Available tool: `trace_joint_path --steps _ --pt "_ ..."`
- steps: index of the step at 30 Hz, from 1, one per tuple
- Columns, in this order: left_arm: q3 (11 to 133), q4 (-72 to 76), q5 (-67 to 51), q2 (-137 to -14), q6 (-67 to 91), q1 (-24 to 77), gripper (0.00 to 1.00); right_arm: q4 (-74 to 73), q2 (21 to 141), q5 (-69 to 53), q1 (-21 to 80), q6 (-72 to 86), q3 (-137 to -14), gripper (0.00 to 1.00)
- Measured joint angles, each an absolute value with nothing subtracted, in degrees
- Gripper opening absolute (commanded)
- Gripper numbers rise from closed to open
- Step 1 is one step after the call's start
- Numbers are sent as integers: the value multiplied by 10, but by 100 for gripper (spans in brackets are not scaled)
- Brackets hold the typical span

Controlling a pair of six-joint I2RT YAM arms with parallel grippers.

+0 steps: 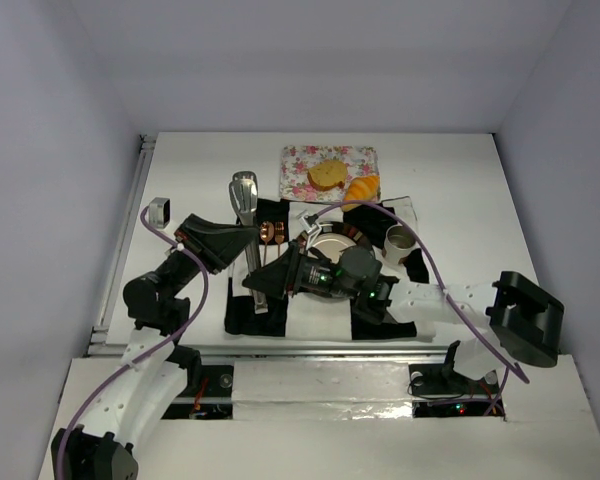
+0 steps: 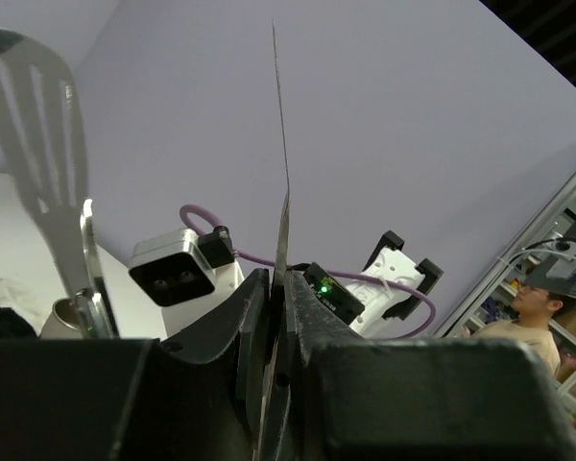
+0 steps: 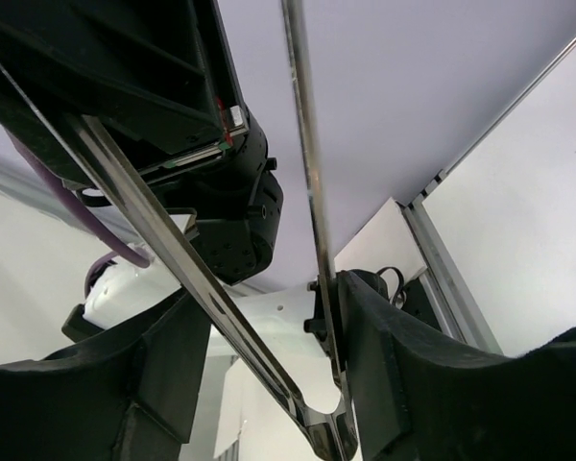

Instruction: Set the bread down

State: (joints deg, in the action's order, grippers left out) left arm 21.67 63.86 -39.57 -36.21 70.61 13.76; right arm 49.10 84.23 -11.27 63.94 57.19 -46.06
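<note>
Bread (image 1: 327,174) sits on a flowered tray (image 1: 298,160); the left gripper (image 2: 276,283) pinches one arm of the tongs (image 1: 244,192), and the right gripper (image 3: 269,298) has its jaws spread around both arms.

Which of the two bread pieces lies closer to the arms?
The orange croissant, at the near right corner of the floral tray; the round tan slice sits nearer its middle.

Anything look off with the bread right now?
The croissant sits at the floral tray's near right corner and seems to overhang its edge; the round slice lies fully on it. Nothing looks spilled.
</note>
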Motion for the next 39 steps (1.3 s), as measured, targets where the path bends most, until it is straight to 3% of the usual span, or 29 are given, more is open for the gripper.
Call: trace_joint_path --steps 3,4,6,7,9,10,11,31,39 --pt "214 638 -392 -362 707 138 15 489 839 -111 639 569 -460 56" --pt "214 638 -392 -362 707 138 29 488 837 -109 639 569 -460 56" --pt "214 640 -393 -362 710 138 44 484 832 -103 639 568 -459 55" --pt "214 640 -395 -362 710 138 62 482 829 -99 639 568 -459 54" --pt "214 640 -401 -363 708 138 80 473 821 -90 639 567 -459 54" --pt "214 638 -404 -363 709 138 94 467 818 -86 639 565 -459 54" --pt "214 634 -407 -363 703 138 99 459 813 -79 638 564 -459 54" --pt "287 232 -419 -265 451 138 99 242 671 20 563 551 -459 50" --pt "361 8 -335 -251 303 138 99 -65 663 70 480 486 -566 50"
